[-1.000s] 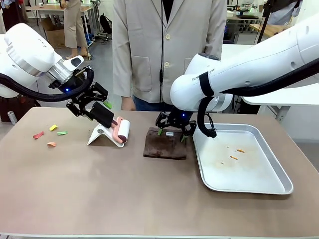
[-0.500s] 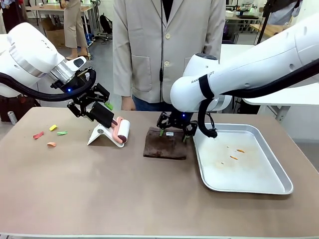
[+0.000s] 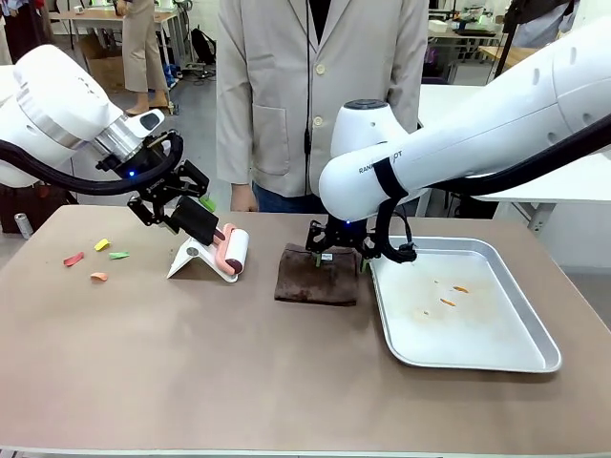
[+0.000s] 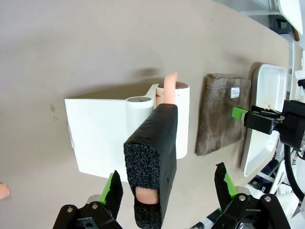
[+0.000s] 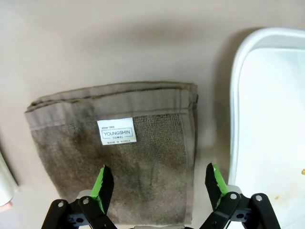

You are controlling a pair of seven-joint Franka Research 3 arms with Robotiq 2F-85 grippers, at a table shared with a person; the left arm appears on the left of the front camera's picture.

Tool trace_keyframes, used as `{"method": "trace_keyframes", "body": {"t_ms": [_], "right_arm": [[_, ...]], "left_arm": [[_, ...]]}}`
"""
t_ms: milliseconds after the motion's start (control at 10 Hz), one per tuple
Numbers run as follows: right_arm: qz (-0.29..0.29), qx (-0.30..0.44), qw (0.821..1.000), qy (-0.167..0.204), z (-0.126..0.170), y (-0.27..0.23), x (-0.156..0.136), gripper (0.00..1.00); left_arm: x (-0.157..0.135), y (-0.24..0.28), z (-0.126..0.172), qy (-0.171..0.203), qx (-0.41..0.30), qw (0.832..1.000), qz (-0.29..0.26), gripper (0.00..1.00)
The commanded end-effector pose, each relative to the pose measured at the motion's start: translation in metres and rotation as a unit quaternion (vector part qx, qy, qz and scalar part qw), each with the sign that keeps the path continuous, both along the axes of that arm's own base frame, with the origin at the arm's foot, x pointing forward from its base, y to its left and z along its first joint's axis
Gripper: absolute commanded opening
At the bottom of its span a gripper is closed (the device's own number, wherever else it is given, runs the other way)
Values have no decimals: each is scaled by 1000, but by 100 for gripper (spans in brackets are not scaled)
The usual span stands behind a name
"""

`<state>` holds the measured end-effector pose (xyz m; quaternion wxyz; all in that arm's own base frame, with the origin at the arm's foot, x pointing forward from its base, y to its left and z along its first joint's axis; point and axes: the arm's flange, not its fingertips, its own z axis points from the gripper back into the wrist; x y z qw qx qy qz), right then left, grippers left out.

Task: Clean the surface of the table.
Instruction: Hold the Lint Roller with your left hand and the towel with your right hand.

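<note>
The brownish table point(image 3: 239, 363) carries a lint roller point(image 3: 232, 250) leaning on its white stand point(image 3: 194, 260). The roller's black foam handle point(image 4: 152, 157) sits between the fingers of my left gripper point(image 3: 189, 212), which is open, with a wide gap on one side. A folded brown towel point(image 3: 317, 275) with a white label point(image 5: 116, 130) lies beside the silver tray point(image 3: 496, 355). My right gripper point(image 3: 336, 250) hovers open just over the towel's far edge, its green pads point(image 5: 103, 187) straddling the cloth's right edge.
Several small paper scraps point(image 3: 99, 256) in red, yellow, green and orange lie at the table's left. Orange crumbs point(image 3: 454, 294) lie in the tray. A person in a grey jacket point(image 3: 315, 86) stands at the far edge.
The right gripper has shifted a little right and now straddles the towel's right edge. The left arm has barely moved.
</note>
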<state>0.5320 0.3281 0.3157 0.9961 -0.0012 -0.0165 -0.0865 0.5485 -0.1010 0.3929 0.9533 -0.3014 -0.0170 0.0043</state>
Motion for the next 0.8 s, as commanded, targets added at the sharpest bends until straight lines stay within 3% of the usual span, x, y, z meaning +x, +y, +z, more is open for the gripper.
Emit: {"method": "trace_keyframes", "body": {"t_ms": [0, 700], "right_arm": [[-11, -24, 1000, 0, -4, 7, 10, 100], [25, -4, 1000, 17, -22, -7, 12, 100]], "left_arm": [[-1, 1, -2, 6, -4, 1000, 2, 100], [1, 39, -9, 6, -5, 1000, 4, 100]]}}
